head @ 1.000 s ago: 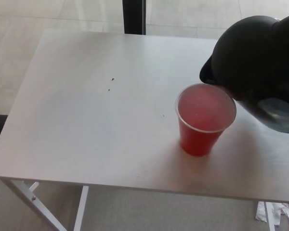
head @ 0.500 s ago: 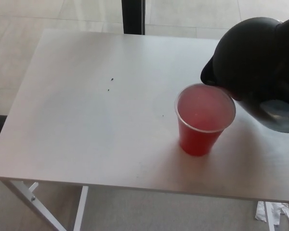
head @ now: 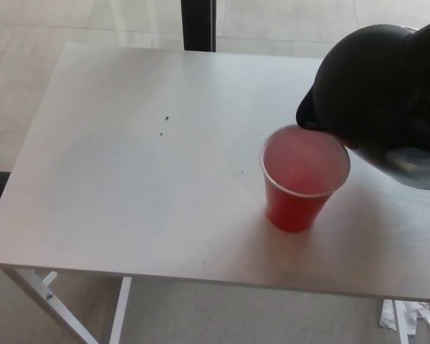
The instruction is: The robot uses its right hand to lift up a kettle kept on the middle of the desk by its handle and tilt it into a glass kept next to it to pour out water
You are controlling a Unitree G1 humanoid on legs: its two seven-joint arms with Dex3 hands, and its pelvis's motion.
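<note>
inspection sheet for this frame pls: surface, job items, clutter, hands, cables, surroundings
Surface: white desk, a few tiny dark specks left of centre, otherwise bare.
Job's things: black kettle held tilted off the desk at the right edge of the view, spout over the far rim of the cup. Red plastic cup upright on the desk, right of centre; no stream visible, cup contents unclear.
Clutter: nothing seen on the desk.
Hands: left hand not in view; right hand cannot be made out, only dark shapes by the kettle.
Cables: nothing seen.
Surroundings: pale tiled floor, dark upright post behind the desk, white desk legs below, crumpled white scrap on the floor at lower right.
</note>
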